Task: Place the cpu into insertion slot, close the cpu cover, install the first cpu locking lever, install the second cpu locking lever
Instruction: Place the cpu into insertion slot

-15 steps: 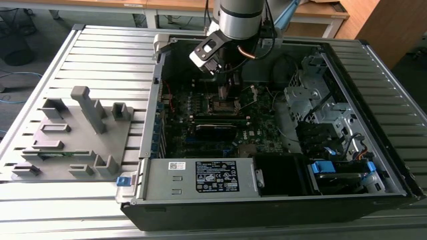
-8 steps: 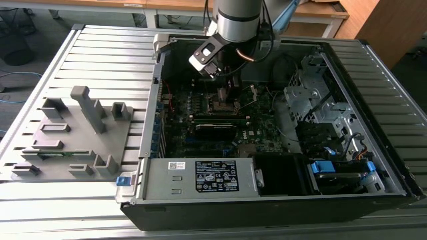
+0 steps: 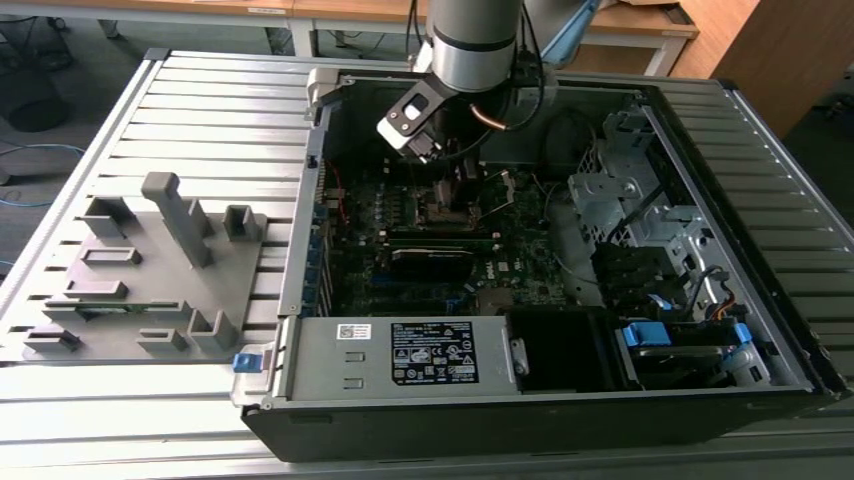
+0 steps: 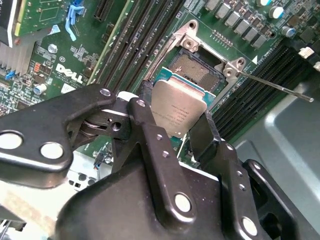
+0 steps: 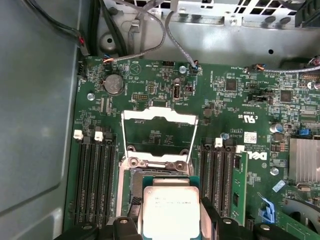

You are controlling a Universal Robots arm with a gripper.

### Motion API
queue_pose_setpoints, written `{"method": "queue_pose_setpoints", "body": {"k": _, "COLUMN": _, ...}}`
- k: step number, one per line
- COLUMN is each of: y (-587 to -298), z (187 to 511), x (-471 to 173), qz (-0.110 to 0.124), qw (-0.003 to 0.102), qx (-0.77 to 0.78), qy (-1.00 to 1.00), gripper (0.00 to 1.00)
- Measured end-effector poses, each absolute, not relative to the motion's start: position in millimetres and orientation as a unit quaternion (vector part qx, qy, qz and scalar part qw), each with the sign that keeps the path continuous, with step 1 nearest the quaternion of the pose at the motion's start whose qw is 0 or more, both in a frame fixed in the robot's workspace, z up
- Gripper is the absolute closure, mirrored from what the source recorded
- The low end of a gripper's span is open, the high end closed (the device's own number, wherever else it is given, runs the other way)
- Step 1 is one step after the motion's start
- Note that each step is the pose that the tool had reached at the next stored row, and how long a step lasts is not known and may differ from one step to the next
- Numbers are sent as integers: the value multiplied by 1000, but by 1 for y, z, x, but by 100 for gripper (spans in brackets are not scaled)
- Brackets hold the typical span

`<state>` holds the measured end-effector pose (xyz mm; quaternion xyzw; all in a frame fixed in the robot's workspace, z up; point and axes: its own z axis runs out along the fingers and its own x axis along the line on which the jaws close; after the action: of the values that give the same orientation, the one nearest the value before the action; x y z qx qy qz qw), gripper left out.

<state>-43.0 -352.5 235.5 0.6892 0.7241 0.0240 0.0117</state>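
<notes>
Reaching down into the open computer case (image 3: 400, 425), my arm (image 3: 470, 40) stands nearly upright above the insertion slot (image 4: 192, 69), with the wrist bent so that my gripper (image 4: 173, 112) hangs just over it. My jaws are clenched on the cpu (image 4: 177, 107): two black fingers (image 4: 150, 135) press its opposite edges, and its dull grey top faces up toward both wrist cameras. In the first wrist view the cpu (image 5: 170, 202) covers most of the insertion slot (image 5: 131, 187), leaving a strip of the dark socket showing along one side. In the second wrist view the dark centre shows beyond the chip's far edge. Whether the chip touches the slot or floats just above it I cannot tell, since its underside is hidden. The cpu cover (image 5: 159, 114) is swung open on the far side of the slot, and the green motherboard (image 5: 150, 80) shows through its square cut-out. A thin metal rod (image 4: 275, 87) sticks out sideways from one corner of the slot. Long black memory slots (image 5: 95, 180) run on both sides of the slot. In the exterior view my arm blocks the slot, and my fingertips are too dark against the board to make out.
</notes>
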Motion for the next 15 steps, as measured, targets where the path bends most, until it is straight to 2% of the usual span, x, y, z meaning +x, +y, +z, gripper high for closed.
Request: {"method": "queue_pose_setpoints", "body": {"k": 15, "y": -349, "z": 230, "x": -43, "qz": 24, "qw": 12, "qx": 689, "qy": 724, "gripper": 46}}
